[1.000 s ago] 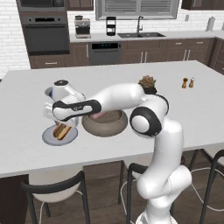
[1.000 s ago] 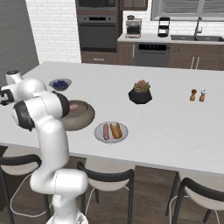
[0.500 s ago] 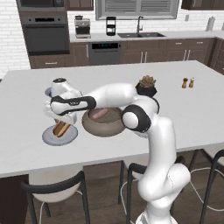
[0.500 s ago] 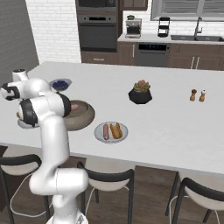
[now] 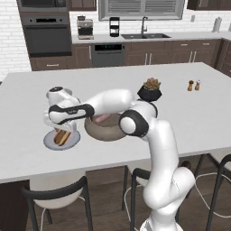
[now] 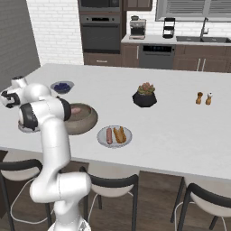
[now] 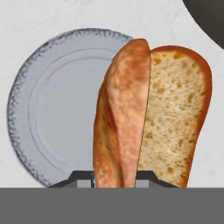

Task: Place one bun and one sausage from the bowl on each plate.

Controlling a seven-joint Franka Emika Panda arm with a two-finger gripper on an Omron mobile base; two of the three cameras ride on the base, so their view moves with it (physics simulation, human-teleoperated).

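Your end effector [image 7: 116,181] is clamped on a split bun [image 7: 144,113]. It hangs above the grey plate [image 7: 52,109]. That plate sits beside the bowl [image 5: 106,128] on the counter [image 5: 27,149].

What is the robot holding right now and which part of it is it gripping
The gripper is shut on a bun, pinching its near end between the finger tips; the bun hangs over the grey plate.

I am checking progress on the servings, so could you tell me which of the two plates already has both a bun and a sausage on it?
The plate right of the bowl; the left plate, under the gripper, has no sausage.
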